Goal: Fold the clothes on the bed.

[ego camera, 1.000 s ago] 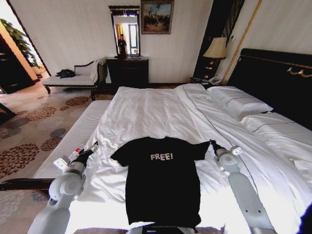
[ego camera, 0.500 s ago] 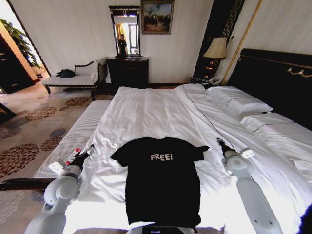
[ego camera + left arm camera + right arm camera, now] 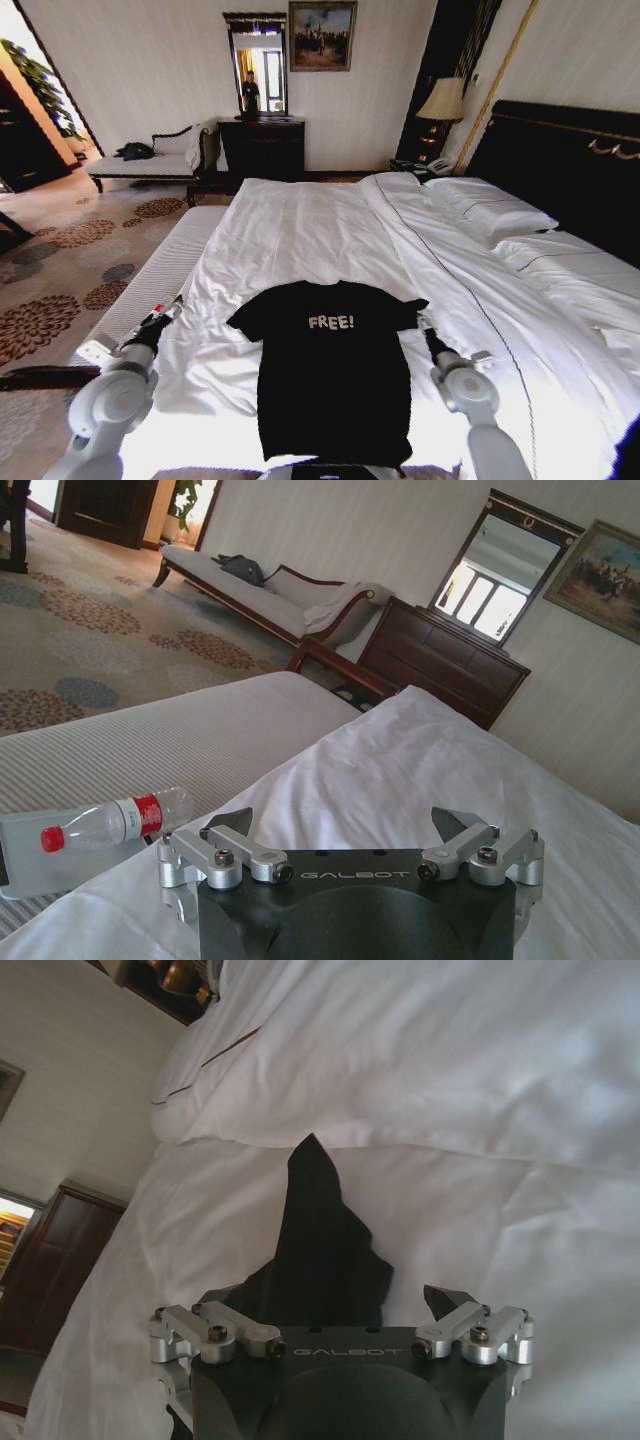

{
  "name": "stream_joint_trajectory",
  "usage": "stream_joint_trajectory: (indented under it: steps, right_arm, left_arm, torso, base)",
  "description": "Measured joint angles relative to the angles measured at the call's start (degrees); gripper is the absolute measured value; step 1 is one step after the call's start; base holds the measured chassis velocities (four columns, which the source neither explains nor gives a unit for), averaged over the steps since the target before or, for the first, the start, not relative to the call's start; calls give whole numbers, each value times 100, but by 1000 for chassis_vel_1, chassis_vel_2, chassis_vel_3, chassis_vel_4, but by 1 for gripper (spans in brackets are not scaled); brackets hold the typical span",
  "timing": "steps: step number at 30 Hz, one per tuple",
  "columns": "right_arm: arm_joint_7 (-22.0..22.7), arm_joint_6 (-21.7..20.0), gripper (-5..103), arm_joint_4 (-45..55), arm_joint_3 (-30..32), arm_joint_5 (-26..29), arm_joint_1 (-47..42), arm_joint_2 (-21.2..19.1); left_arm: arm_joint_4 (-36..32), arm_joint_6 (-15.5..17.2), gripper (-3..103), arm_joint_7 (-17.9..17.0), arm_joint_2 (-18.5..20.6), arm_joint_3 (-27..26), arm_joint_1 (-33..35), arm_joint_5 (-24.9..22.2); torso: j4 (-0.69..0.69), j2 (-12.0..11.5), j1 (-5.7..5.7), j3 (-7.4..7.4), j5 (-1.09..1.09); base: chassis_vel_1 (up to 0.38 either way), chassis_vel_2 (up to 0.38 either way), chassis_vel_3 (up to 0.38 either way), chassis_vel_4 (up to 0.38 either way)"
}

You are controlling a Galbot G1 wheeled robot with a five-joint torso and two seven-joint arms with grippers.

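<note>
The clothes are one black T-shirt (image 3: 333, 370) with white "FREE!" lettering, lying flat and face up on the near part of the bed (image 3: 300, 230). My right gripper (image 3: 421, 324) is low over the sheet at the shirt's right sleeve. In the right wrist view it is open (image 3: 335, 1305), and the black sleeve (image 3: 322, 1230) runs out from between its fingers. My left gripper (image 3: 173, 304) hovers at the bed's left edge, well clear of the left sleeve. It stands open over white sheet (image 3: 343, 825).
A white-cushioned bench (image 3: 150, 270) runs along the bed's left side with a plastic bottle (image 3: 110, 822) on it. Pillows (image 3: 490, 212) and a dark headboard (image 3: 570, 165) are on the right. A dark dresser (image 3: 262, 145), a lamp (image 3: 443, 100) and a chaise (image 3: 150, 160) line the far wall.
My right arm swung out to the right, then pulled back and came in to the shirt's right sleeve. My left arm drew back toward the bed's left edge. The shirt's body has not moved, but its right sleeve tip has dropped back a little.
</note>
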Motion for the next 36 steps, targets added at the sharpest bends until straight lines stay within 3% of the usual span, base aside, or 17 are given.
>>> stream_joint_trajectory:
  steps: [11, 19, 26, 36]
  right_arm:
    - [-562, 270, 102, -849, -102, -266, 506, -95]
    - [-1058, 581, 94, -856, -211, -233, 635, -44]
    - [-1003, 576, 91, -478, -254, -186, 452, -24]
    - [-538, 409, 85, -179, -19, -45, 202, -101]
  left_arm:
    - [-91, 16, 100, -41, -7, -69, 47, -20]
    - [-39, 16, 100, -51, -112, 52, 23, 113]
    - [-45, 6, 100, -51, -110, -21, 55, 115]
    - [-64, 1, 100, -51, -155, -2, 67, 150]
  torso:
    - [-1, -1, 1, 0, 1]
    - [0, -1, 1, 0, 1]
    - [-2, -1, 1, 0, 2]
    - [-2, -1, 1, 0, 1]
  base:
    - [0, 0, 0, 0]
    - [0, 0, 0, 0]
    - [0, 0, 0, 0]
    - [0, 0, 0, 0]
